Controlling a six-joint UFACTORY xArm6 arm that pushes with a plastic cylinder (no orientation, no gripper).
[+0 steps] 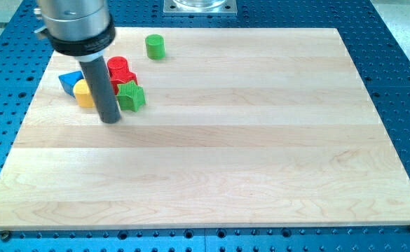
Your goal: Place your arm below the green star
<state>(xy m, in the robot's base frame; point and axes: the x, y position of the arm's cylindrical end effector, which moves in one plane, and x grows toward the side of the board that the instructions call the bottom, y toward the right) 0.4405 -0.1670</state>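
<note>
The green star (132,96) lies on the wooden board (212,175) at the view's upper left. My tip (111,120) rests on the board just below and to the left of the star, close to it. The dark rod rises from the tip toward the view's top and covers part of the blocks behind it. A yellow block (85,93) sits just left of the rod, a blue block (69,81) further left. Two red blocks (120,70) lie above the star, partly hidden by the rod.
A green cylinder (155,46) stands alone near the board's top edge, right of the cluster. The board lies on a blue perforated table (394,63). A metal mount (200,6) shows at the view's top.
</note>
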